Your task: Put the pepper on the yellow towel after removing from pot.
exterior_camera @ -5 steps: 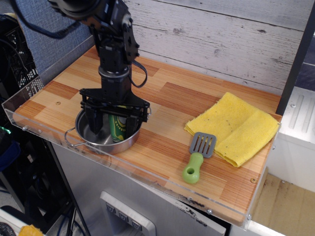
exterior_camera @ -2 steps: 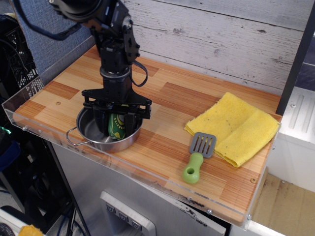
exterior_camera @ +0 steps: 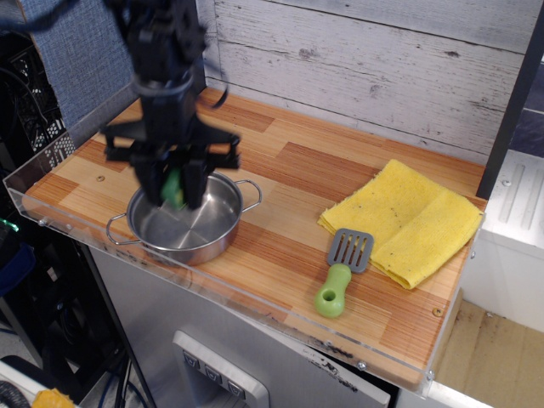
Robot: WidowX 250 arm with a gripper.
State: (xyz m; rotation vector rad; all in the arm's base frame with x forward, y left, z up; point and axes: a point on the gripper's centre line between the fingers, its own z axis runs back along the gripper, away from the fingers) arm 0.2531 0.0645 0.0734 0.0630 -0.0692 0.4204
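My gripper (exterior_camera: pixel 172 192) is shut on the green pepper (exterior_camera: pixel 173 188) and holds it just above the left part of the steel pot (exterior_camera: pixel 201 231). Only a sliver of the pepper shows between the black fingers, and the arm is blurred by motion. The pot stands near the table's front left edge, its inside now bare. The yellow towel (exterior_camera: pixel 406 218) lies rumpled at the right side of the table, well apart from the gripper.
A green-handled grey spatula (exterior_camera: pixel 342 272) lies just in front of the towel's left corner. A clear acrylic lip (exterior_camera: pixel 255 297) runs along the table's front edge. A white plank wall stands behind the table.
The gripper has risen out of the pot with the pepper in it and shifted left. The pot has slid slightly left.
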